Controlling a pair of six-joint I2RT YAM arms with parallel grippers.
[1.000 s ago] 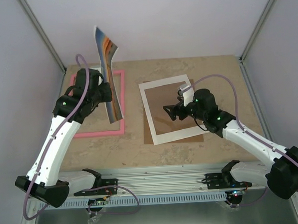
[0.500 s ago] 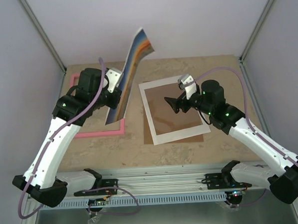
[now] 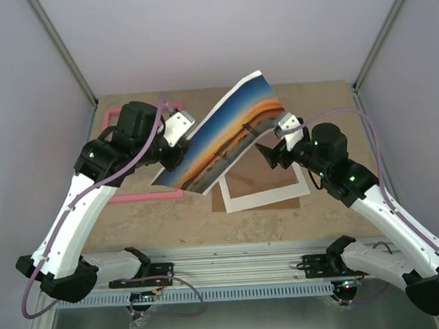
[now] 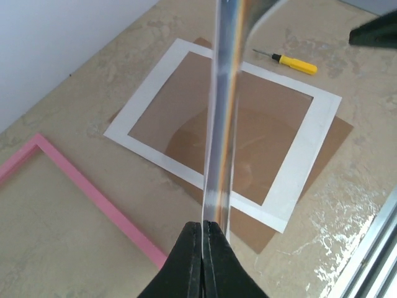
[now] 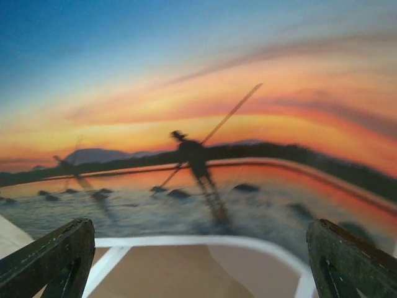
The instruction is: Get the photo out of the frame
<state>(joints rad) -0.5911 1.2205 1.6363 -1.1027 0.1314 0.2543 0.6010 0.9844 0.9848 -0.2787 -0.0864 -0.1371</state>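
My left gripper (image 3: 173,154) is shut on one edge of the photo (image 3: 222,138), a sunset print held in the air over the middle of the table. In the left wrist view the photo (image 4: 223,112) shows edge-on, rising from the closed gripper (image 4: 208,225). It fills the right wrist view (image 5: 198,124). The pink frame (image 3: 144,196) lies flat at the left, partly hidden by my left arm; it also shows in the left wrist view (image 4: 80,186). My right gripper (image 3: 267,153) is open and empty, just right of the photo; its fingers (image 5: 56,254) stand wide apart.
A white mat border (image 3: 269,197) lies on the brown backing board (image 3: 220,206) under the photo; both show in the left wrist view (image 4: 291,186). A yellow-handled screwdriver (image 4: 291,62) lies beyond them. Grey walls enclose the table on three sides.
My left gripper has swung the photo right and turned it from edge-on to face-up, over the mat. My right arm has lifted, its gripper beside the photo's right end.
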